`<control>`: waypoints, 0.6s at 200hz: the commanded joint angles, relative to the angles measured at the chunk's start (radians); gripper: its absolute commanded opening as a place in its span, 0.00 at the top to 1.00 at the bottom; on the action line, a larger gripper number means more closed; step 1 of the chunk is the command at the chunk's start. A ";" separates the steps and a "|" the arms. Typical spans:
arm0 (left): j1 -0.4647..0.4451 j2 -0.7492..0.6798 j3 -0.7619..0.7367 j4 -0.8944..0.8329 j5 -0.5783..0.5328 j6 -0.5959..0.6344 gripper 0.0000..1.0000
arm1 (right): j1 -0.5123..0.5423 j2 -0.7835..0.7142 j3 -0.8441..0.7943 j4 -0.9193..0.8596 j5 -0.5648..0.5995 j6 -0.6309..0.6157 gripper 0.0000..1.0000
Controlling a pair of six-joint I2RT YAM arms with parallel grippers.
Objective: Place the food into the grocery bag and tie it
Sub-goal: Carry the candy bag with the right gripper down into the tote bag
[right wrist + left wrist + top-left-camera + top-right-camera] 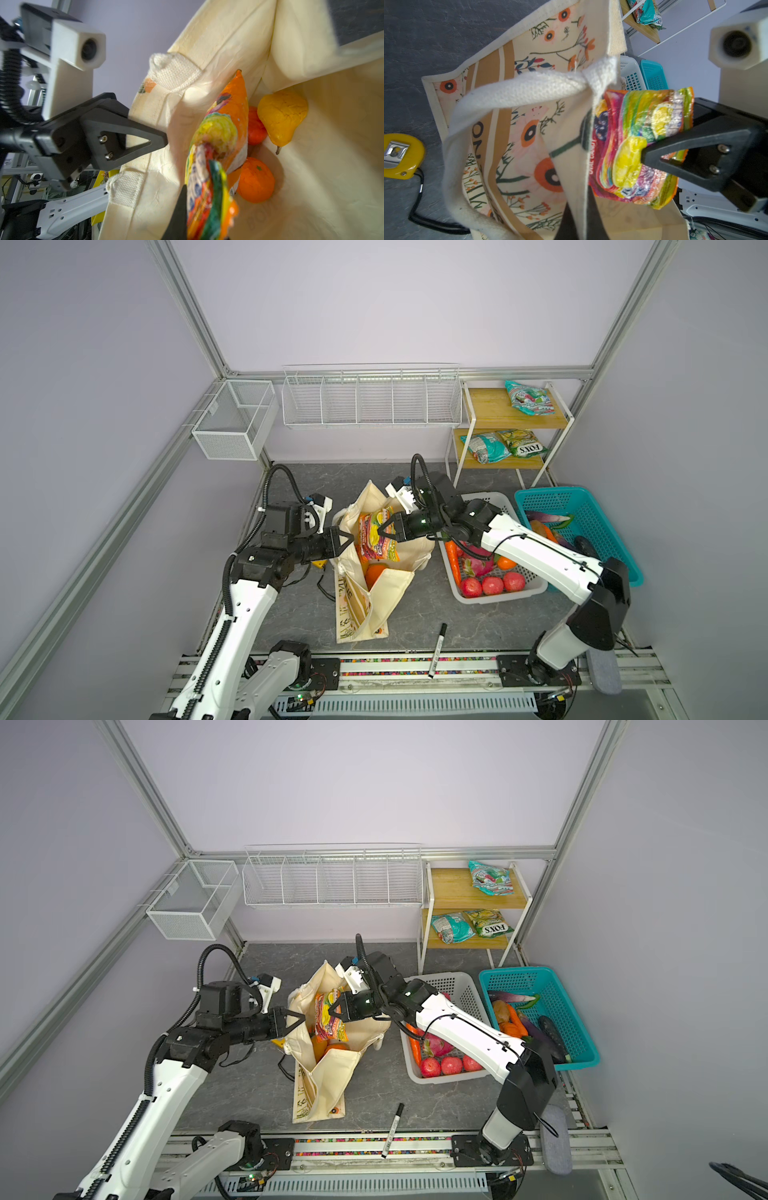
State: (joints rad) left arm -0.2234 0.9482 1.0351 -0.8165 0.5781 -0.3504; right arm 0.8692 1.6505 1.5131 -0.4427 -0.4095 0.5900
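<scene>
Judging the loading step as nearly through, with the tie not yet begun. Gripping the grocery bag (390,589) by its rim with the left gripper (351,536), jaws pressed together on the cloth, propping the mouth open. Pinching the snack packet (376,539) by one edge with the right gripper (380,529), jaws clamped on the foil. Hanging it partway into the mouth, upper part above the rim, not yet let go.

Counting three pieces at the bottom in the right wrist view: pear (282,116), tomato (255,129) and orange (256,179), bunched together in one corner.

Left to do, by estimate: release the packet, draw both grippers back, gather the white handles (529,89) and knot them. Leaving open whether the produce in the white basket (490,499) and the teal basket (582,506) belongs to the load.

Noting the look of the bag:
- cream canvas with orange flowers, a tan lettered band and thick woven handles
- slumped on the dark table (291,614) between the arms, one flap folded outward

Noting the look of the packet:
- glossy and crinkled
- orange edges, with yellow, green and purple print

Logging a yellow tape measure (402,155) just beside the bag.
</scene>
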 commanded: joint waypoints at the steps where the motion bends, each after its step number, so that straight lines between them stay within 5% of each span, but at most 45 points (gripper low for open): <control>1: 0.007 -0.030 0.051 -0.010 0.021 0.033 1.00 | 0.023 0.026 0.022 0.051 0.023 -0.019 0.93; 79: 0.035 -0.060 0.022 0.017 0.054 0.025 1.00 | 0.099 0.237 0.083 0.093 0.033 -0.001 0.82; 120: 0.038 -0.067 0.017 0.013 0.057 0.035 1.00 | 0.100 0.183 0.084 0.015 0.135 -0.053 0.47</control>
State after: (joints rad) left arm -0.1898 0.9031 1.0416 -0.8513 0.5892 -0.3351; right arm 0.9661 1.8942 1.5730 -0.3870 -0.3416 0.5838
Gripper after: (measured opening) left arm 0.048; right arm 0.437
